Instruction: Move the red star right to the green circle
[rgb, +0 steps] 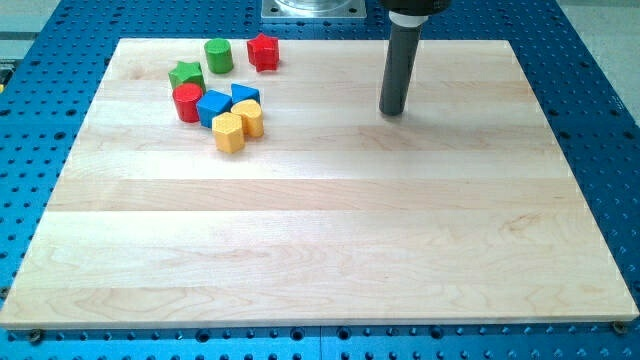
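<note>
My tip (393, 112) rests on the wooden counter (320, 230) in the upper middle of the view, with bare wood all around it; it is a plain rod, so there is no gripper and no open or closed state to tell. Every block sits well apart from my tip, off toward the view's left. The red star (263, 51) is the nearest of them — to the left of my tip and a little toward the view's top, close to the counter's far edge. Just beside it, further left, stands the green circle (219, 56), the two near each other but not touching. Further left again and slightly lower is a green star (186, 74), with a red cylinder (187, 102) just below it. A blue block (213, 107) and a second blue block (245, 95) lie beside the cylinder, and two yellow blocks (229, 132) (249, 117) — the lowest of the cluster — sit touching each other below the blue ones.
</note>
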